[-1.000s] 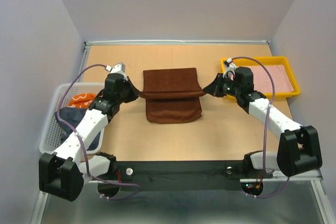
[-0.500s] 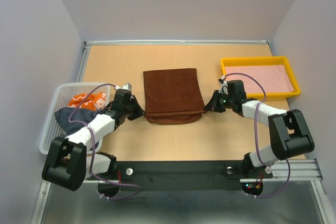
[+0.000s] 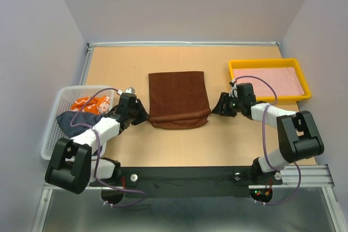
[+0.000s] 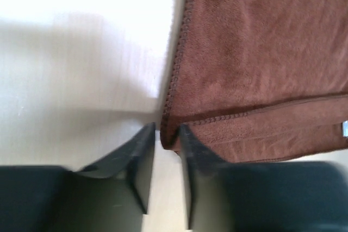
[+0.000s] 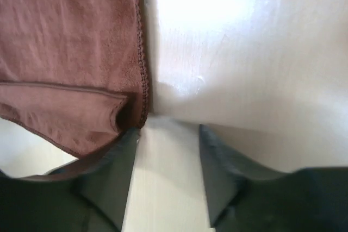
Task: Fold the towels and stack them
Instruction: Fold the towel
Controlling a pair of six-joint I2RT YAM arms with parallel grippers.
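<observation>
The left arm [image 3: 100, 129] and right arm [image 3: 269, 113] have white links, black joints and purple cables [image 3: 265, 134]. The left end effector [image 4: 166, 130] and right end effector [image 5: 167, 130] are black.

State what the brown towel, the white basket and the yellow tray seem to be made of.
Brown towel: soft napped cloth, probably microfibre or terry, matte, with a stitched edge. White basket: likely rigid plastic, by its open moulded mesh walls. Yellow tray: probably plastic, smooth, evenly coloured with a raised rim.

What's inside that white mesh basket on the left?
An orange white-patterned cloth and a dark navy cloth lie in the white mesh basket; whatever is beneath them is covered.
</observation>
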